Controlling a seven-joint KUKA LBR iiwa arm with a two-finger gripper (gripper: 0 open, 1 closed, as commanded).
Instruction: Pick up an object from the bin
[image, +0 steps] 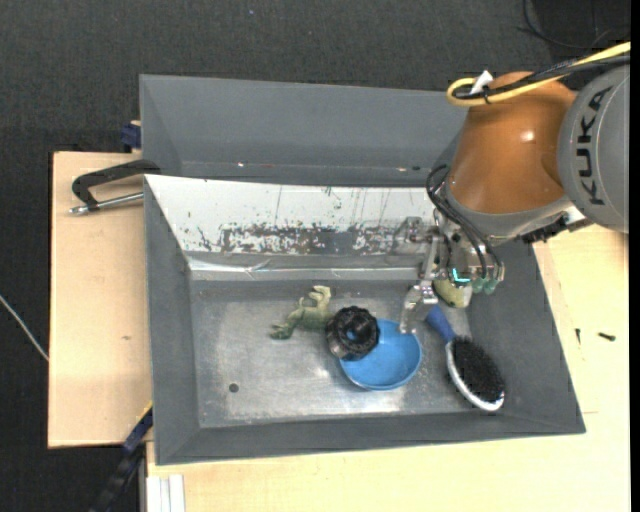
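My gripper hangs low at the right of the bin's floor, under the orange cover. It is just above the blue handle of a hairbrush with black bristles and a white rim, which lies slanting toward the front right corner. Left of the brush, a blue bowl rests on the floor directly below the gripper's tip. A black round knob-like thing sits on the bowl's left rim. A green toy lizard lies further left, mid-floor.
The bin's sloping back wall rises right behind the gripper, and its right wall is close beside the brush. The arm and cables fill the upper right.
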